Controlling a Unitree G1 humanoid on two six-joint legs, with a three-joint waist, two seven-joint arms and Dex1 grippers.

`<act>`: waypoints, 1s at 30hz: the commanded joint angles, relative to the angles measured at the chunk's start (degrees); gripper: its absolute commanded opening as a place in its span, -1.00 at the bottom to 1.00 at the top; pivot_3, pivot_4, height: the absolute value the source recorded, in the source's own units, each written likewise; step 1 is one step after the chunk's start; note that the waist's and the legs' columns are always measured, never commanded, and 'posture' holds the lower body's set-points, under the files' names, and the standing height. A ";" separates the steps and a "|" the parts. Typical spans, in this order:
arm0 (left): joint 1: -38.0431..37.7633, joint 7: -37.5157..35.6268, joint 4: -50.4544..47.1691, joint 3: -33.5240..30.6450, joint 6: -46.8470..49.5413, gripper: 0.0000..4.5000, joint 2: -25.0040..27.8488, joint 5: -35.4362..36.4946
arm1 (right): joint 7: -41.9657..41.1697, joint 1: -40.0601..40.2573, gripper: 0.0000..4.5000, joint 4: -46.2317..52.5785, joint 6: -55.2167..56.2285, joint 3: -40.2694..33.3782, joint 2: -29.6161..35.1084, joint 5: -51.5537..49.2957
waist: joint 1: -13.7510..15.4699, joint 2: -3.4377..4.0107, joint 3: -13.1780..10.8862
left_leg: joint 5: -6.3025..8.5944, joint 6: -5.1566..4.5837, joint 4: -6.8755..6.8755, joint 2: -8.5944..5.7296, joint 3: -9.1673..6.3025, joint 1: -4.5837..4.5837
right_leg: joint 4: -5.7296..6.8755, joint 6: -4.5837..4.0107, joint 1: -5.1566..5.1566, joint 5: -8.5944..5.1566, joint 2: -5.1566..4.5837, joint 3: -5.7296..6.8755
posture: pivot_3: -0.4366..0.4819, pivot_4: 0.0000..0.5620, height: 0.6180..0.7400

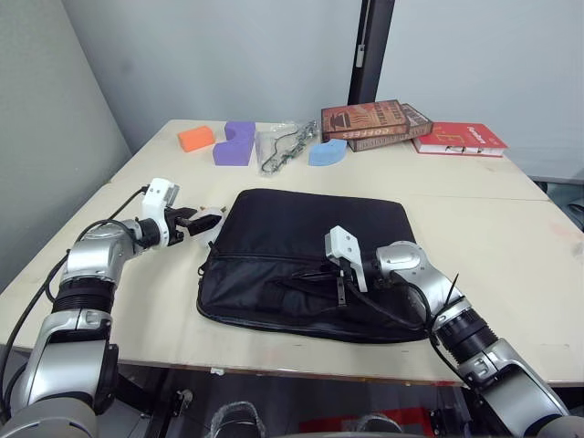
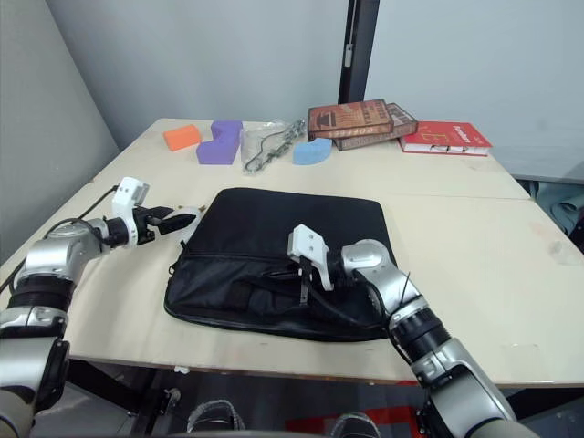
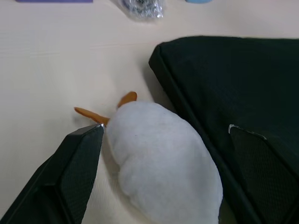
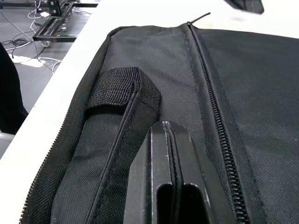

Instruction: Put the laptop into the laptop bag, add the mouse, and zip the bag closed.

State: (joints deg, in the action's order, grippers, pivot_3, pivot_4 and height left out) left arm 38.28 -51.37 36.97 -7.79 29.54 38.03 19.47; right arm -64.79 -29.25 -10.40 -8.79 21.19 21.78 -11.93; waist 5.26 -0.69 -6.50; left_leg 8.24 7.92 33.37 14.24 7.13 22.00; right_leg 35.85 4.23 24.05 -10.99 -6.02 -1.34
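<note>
Tabletop (image 1: 511, 228): bag (image 1: 310, 255) under the clenched right gripper (image 4: 170, 140); left gripper's (image 3: 163, 140) spread fingers flank a plush toy (image 3: 163, 158) (not the mouse). Zipping apparently remains.

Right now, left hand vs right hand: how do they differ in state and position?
The left hand is open, its fingers straddling a white plush toy on the table beside the laptop bag; the right hand is shut, fingers pressed together. The left hand is off the bag; the right hand sits over it by a handle. Both are low, the left by the bag's far-left corner.
</note>
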 commanded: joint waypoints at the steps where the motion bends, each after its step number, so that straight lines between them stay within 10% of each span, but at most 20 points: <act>1: 3.09 -1.59 3.05 0.55 -1.34 0.77 -0.29 -1.16 | 0.27 2.51 -1.00 -2.08 -2.94 0.17 2.28 2.15 | 0.16 0.00 0.00 | 0.00 0.00 -0.03 0.00 0.00 0.01 | -0.03 0.00 0.00 0.00 0.00 0.01 | -0.05 -0.47 0.89; 13: 3.16 -5.58 5.22 0.60 -3.24 -0.98 1.60 -3.21 | 0.17 2.59 -1.00 -1.15 -4.22 -0.48 2.32 1.49 | 0.17 0.02 -0.02 | 0.00 0.01 -0.30 -0.01 0.02 0.03 | -0.36 0.00 0.00 0.00 0.00 0.05 | -0.05 -0.47 0.89; 30: -23.81 -27.42 -38.50 -3.90 1.94 -0.98 21.37 8.46 | -0.92 1.02 -1.00 -4.55 -2.66 0.61 1.00 2.54 | -0.25 0.12 -0.16 | 0.04 0.06 -0.88 0.00 0.20 0.00 | -0.67 0.02 0.22 -0.04 0.01 0.00 | -0.05 -0.47 0.89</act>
State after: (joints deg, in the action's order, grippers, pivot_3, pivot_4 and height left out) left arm 16.48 -75.74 4.57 -11.43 30.78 57.51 25.96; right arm -66.18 -29.50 -9.94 -9.99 20.87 22.11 -11.96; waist 5.01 -0.57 -6.66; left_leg 8.28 7.97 32.41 14.24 7.37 21.99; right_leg 35.16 4.25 24.30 -11.03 -6.00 -1.36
